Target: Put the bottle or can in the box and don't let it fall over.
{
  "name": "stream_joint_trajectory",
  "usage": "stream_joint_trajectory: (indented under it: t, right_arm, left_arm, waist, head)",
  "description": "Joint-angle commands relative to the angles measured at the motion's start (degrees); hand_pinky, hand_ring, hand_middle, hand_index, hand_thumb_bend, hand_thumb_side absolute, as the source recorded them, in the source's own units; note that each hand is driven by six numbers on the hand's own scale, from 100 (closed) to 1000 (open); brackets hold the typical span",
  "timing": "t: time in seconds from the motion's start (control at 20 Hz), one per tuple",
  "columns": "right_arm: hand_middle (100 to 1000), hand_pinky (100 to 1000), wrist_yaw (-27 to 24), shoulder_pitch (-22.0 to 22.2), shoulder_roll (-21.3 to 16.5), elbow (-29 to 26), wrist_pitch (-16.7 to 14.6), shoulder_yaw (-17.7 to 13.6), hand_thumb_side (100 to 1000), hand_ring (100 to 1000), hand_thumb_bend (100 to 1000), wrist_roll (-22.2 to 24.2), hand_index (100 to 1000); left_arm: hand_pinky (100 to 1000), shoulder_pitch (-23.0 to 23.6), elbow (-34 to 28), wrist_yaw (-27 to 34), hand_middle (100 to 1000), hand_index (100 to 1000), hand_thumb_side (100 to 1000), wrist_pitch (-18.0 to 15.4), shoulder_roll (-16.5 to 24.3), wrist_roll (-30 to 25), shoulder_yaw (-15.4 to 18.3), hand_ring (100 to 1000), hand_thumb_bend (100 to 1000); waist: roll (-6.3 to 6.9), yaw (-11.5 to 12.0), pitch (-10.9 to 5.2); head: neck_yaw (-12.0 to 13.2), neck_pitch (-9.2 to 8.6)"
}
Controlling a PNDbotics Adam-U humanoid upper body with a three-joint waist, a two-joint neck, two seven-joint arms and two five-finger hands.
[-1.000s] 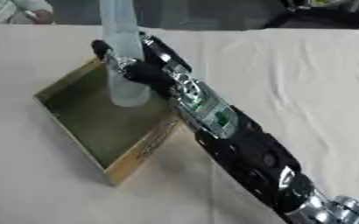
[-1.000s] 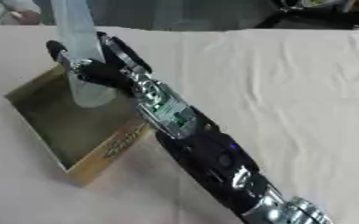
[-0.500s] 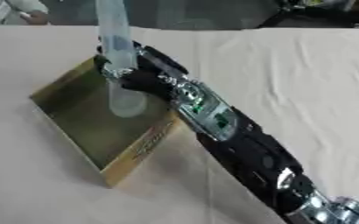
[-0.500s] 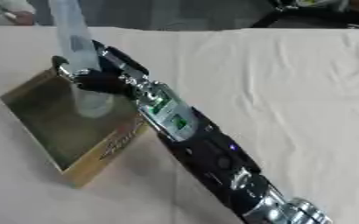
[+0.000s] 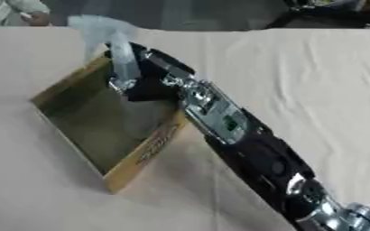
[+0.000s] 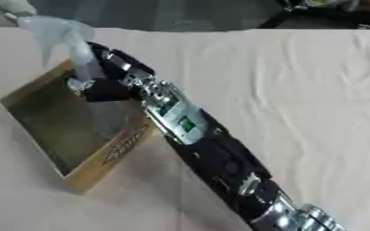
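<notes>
- The box (image 5: 145,153) carries a dark printed marking along its outer side wall, seen in both eye views; the letters are too blurred to read.
- The robot's right forearm (image 5: 219,119) bears a green and white patch that may be a label; no words or numbers can be made out on it.
- No other text, brand, number or sign is legible.
</notes>
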Motion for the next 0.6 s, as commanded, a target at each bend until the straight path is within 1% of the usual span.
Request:
stream_joint_trajectory:
  t: [0.05, 0.35, 0.6]
  right_arm:
    - [923, 952, -0.12, -0.86, -0.48, -0.85, 1.07, -0.64, 100, 911, 100, 2.03, 984]
    - [929, 958, -1.84, -0.83, -0.79, -1.63, 2.52, -1.15, 100, 912, 100, 2.5, 994]
    - [941, 967, -3.48, -0.25, -2.01, -3.36, 3.72, -0.81, 100, 923, 100, 3.77, 1000]
  left_arm:
    - [912, -0.27, -0.47, 0.28, 509, 721, 603, 0.05, 1.3, -0.13, 0.67, 594, 100]
    - [912, -0.12, -0.44, 0.28, 508, 720, 603, 0.12, 1.33, -0.28, 0.73, 592, 100]
    - [912, 0.39, -0.38, 0.21, 507, 721, 603, 0.14, 1.51, -0.22, 0.9, 592, 100]
  waist:
    - [0.38, 0.06, -0.99]
    - [0.44, -0.22, -1.1]
    - [0.54, -1.04, -1.5]
  head:
    - [0.22, -0.09]
    - [0.44, -0.04]
    - [0.96, 0.4]
